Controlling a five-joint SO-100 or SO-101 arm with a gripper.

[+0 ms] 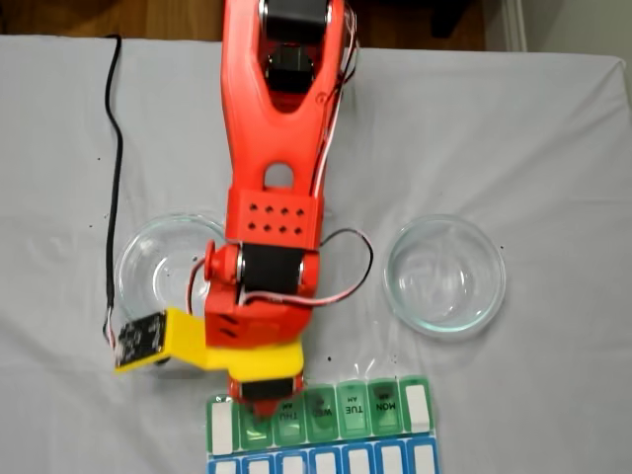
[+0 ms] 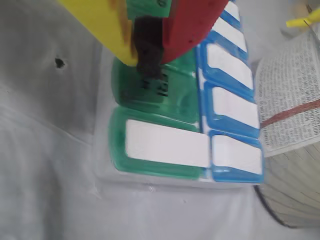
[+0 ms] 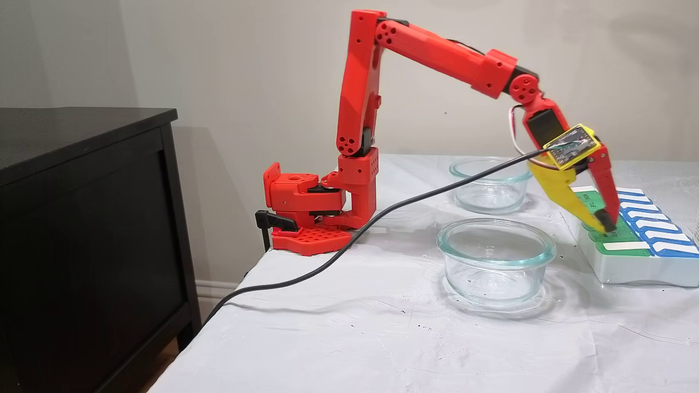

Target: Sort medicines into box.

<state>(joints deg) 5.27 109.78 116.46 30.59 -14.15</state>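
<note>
The box (image 1: 354, 407) is a flat pill organizer with a row of green lids beside a blue row, lying at the near table edge in a fixed view. My gripper (image 1: 259, 395) points down onto the second green lid from the left. In the wrist view the yellow and red fingers meet at a black tip (image 2: 149, 62) that touches a closed green lid of the box (image 2: 150, 177). The side fixed view shows the gripper (image 3: 605, 225) shut, its tip on the box (image 3: 628, 267). No medicines are visible; I cannot tell whether one is hidden between the tips.
Two round clear glass dishes (image 1: 148, 262) (image 1: 444, 275) stand left and right of the arm; both look empty (image 3: 496, 259) (image 3: 490, 185). A black cable (image 3: 382, 218) trails across the white cloth. A dark cabinet (image 3: 82, 218) stands beside the table. Printed paper (image 2: 290, 90) lies beyond the box.
</note>
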